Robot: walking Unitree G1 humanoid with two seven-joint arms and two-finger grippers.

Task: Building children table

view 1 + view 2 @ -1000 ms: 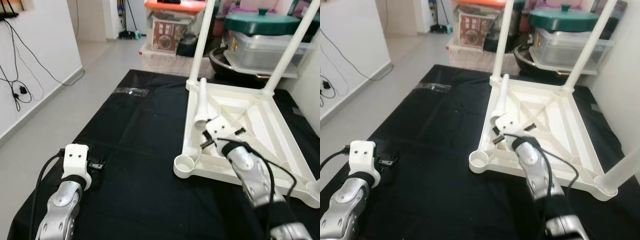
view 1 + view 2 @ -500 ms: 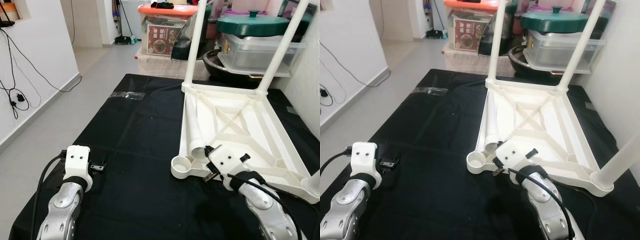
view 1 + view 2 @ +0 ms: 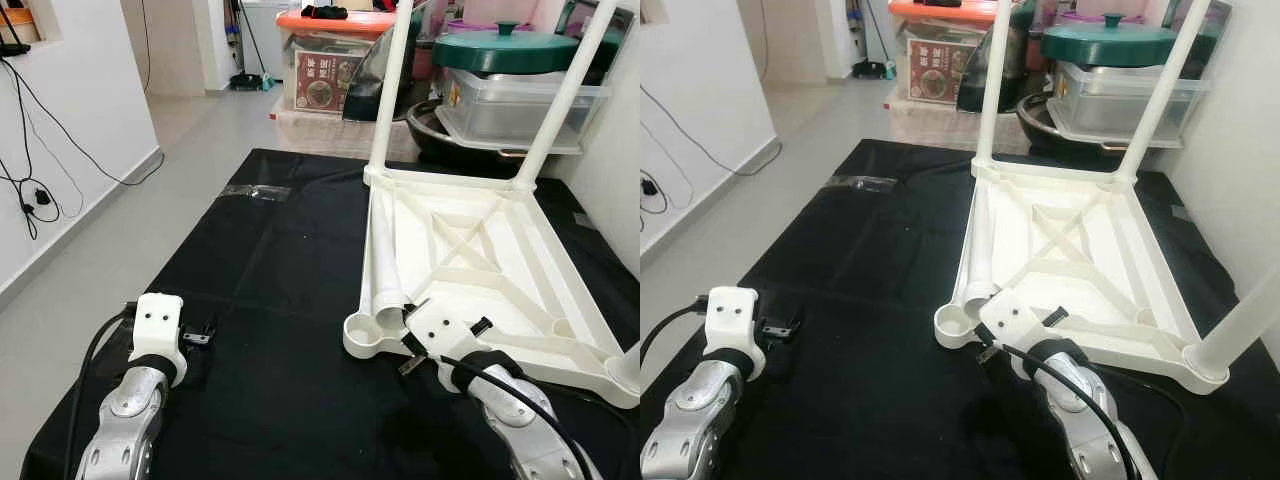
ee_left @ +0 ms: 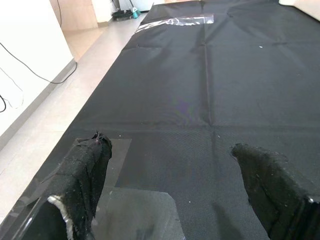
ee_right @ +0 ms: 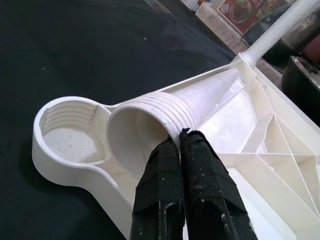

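Observation:
The white children's table point(image 3: 520, 250) lies upside down on a black cloth point(image 3: 280, 270). Upright legs stand at the two far corners point(image 3: 392, 90) and at the near right corner. One loose white leg point(image 3: 385, 255) lies inside the tabletop along its left rim. Its threaded open end point(image 5: 150, 125) rests beside the empty near-left socket point(image 3: 362, 330). My right gripper point(image 5: 179, 137) is shut, pinching the rim of that open end. Low at the near left, my left gripper point(image 4: 172, 146) hangs open over the bare cloth, with nothing between its fingers.
Clear tape point(image 3: 255, 190) holds the cloth down at its far left. Storage boxes point(image 3: 335, 60), a dark basin and a green-lidded container point(image 3: 520, 60) crowd the far side. A white wall with hanging cables point(image 3: 40, 150) runs along the left, with grey floor beside the cloth.
The loose leg was raised at an angle in my right gripper. It now lies flat along the left rim, drawn nearer to the empty socket. The left arm stayed put.

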